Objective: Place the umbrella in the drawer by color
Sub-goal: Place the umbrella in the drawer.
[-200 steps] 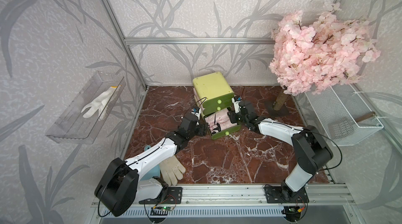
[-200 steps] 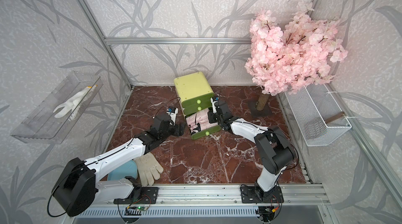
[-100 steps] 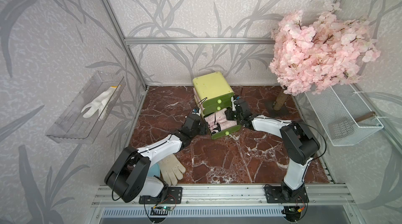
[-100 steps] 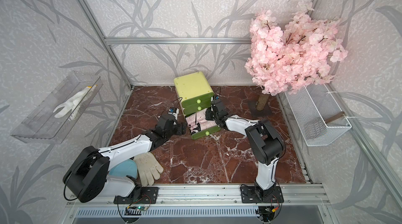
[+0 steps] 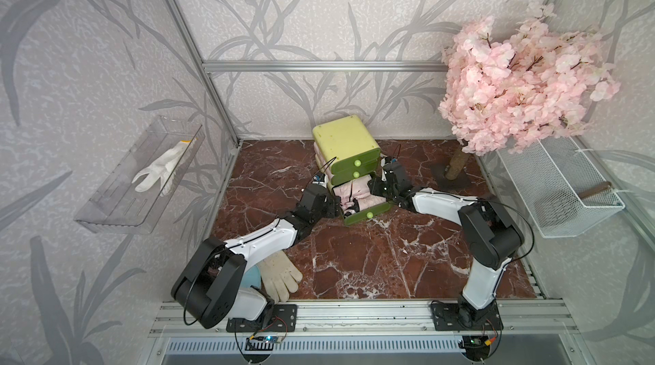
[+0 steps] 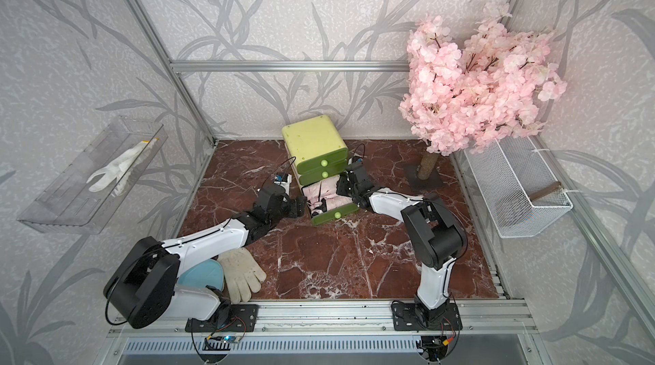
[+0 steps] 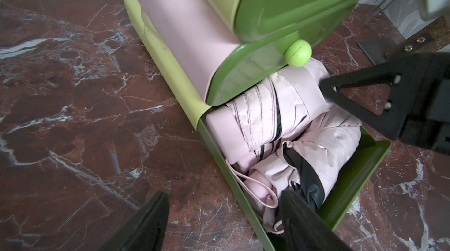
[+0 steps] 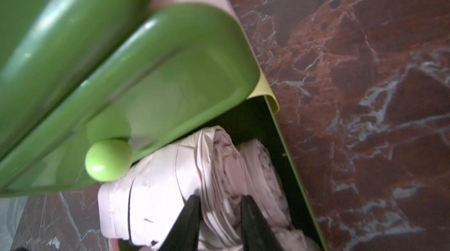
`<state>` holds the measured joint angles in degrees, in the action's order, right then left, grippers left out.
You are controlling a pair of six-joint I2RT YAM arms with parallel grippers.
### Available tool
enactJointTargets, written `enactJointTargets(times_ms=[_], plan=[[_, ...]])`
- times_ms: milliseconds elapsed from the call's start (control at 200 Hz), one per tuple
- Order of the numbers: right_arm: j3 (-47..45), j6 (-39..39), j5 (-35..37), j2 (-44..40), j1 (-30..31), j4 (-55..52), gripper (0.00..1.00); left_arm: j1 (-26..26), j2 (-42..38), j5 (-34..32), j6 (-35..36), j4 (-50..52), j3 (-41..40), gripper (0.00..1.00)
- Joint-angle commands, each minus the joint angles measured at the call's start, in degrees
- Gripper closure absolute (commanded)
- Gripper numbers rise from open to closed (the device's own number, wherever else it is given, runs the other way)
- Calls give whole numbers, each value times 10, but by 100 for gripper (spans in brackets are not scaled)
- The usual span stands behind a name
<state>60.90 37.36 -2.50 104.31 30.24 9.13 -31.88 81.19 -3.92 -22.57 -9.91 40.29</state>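
The drawer (image 5: 345,140) chest is lime-yellow with green fronts; its bottom drawer (image 5: 368,215) stands pulled out. A folded pale pink umbrella (image 5: 354,193) lies in it, and pink fabric fills the tray. My left gripper (image 5: 333,203) is open at the tray's left side; in the left wrist view it (image 7: 225,195) straddles the drawer's side wall, beside a pink wrist strap. My right gripper (image 5: 372,187) reaches in from the right. In the right wrist view it (image 8: 220,199) is part open at folds of the umbrella (image 8: 155,188), below the middle drawer's knob (image 8: 108,159).
A pink blossom tree (image 5: 524,79) stands at the back right on a dark base (image 5: 450,175), beside a white wire basket (image 5: 560,186). A clear wall shelf (image 5: 117,203) holds a white glove. A beige glove (image 5: 280,276) and a blue item (image 5: 253,278) lie by my left arm's base.
Both arms have drawn in closer to the chest. My right gripper has slid slightly further over the open drawer and its jaws have narrowed a little on the pink fabric.
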Motion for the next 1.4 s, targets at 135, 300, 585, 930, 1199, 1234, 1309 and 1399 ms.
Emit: enactJointTargets(times_ms=[135,300,585,930,1199,1234,1309,1399], plan=[[-59,-9,-11,-63,26,-66,69,-1,17,23,-11,-27,5,25],[-41,-58,23,-39,26,-76,68,-2,28,30,-6,-42,8,25],[69,-198,107,15,5,-187,67,-3,72,51,6,-42,36,39],[51,-212,47,50,-43,-171,68,-10,87,55,20,-68,42,46],[8,-210,-1,-93,-29,-149,67,-23,97,41,46,-51,67,47],[8,-209,-4,-106,-27,-154,67,-25,92,38,41,-53,62,49],[8,-206,-9,-131,-25,-168,67,-24,81,37,35,-55,53,49],[-8,-189,-5,-165,-24,-183,65,-25,50,33,33,-42,43,50]])
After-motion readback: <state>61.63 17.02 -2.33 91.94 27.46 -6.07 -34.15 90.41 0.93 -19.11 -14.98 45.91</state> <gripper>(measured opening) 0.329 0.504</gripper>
